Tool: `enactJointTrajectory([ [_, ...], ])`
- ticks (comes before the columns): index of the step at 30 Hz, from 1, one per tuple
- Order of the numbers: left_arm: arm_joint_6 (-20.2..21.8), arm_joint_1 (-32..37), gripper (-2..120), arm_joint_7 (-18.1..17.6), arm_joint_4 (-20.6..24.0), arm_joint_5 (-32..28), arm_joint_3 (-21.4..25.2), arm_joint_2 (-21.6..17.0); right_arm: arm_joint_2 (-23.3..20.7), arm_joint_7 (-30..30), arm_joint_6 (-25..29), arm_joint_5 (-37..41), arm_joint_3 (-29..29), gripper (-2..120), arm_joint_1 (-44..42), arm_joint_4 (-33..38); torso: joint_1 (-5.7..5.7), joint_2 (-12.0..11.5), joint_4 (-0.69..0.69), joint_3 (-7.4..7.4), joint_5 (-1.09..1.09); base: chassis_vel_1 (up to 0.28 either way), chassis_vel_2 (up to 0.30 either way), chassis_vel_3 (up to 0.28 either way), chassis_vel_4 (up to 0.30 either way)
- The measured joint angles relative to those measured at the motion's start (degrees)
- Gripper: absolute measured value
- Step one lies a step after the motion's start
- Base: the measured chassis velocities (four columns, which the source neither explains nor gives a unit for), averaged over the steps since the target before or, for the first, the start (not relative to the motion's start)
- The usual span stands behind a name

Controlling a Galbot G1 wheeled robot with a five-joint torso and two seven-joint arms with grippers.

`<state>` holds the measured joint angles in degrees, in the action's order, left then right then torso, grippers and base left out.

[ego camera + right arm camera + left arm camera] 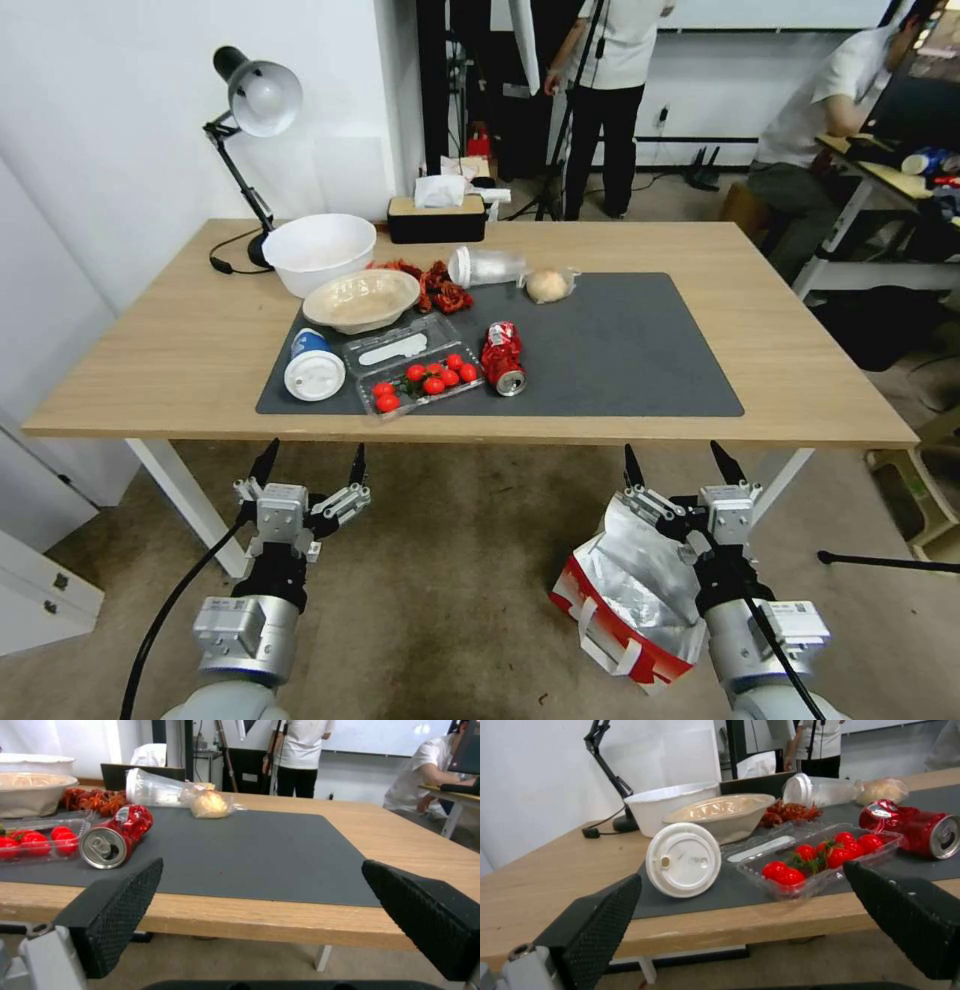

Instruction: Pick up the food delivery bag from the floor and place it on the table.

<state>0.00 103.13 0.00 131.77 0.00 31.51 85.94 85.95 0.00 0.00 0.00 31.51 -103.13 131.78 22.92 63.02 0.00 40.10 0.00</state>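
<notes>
Food delivery bag (pixel 625 600) is seen low and right of centre in the head view, on the floor (pixel 450 580) under the right gripper (pixel 678 465). Both arms are held level before the table (pixel 790 340) edge, left gripper (pixel 310 462) included. Fingers are spread wide, nothing gripped.

Even bright indoor light; soft shadows; head view edges bowed; wrist views soft.

No legible text anywhere.
</notes>
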Motion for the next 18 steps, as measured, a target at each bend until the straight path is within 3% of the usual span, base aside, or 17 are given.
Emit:
enactJointTrajectory([
  [15,0.00,0.00,100,-0.01,0.00,0.00,0.00,0.00,0.02,0.00,-0.07,-0.01,0.00,100,-0.03,0.01,0.00,0.00,0.00,0.00,0.00,0.000,0.000,0.000,0.000],
  [18,0.15,-0.05,100,-0.52,0.03,-0.51,-0.28,-0.30,1.17,-1.08,-2.68,-1.40,-0.40,100,-1.67,2.34,0.00,0.00,0.01,0.00,0.02,0.000,0.000,0.000,0.000],
])
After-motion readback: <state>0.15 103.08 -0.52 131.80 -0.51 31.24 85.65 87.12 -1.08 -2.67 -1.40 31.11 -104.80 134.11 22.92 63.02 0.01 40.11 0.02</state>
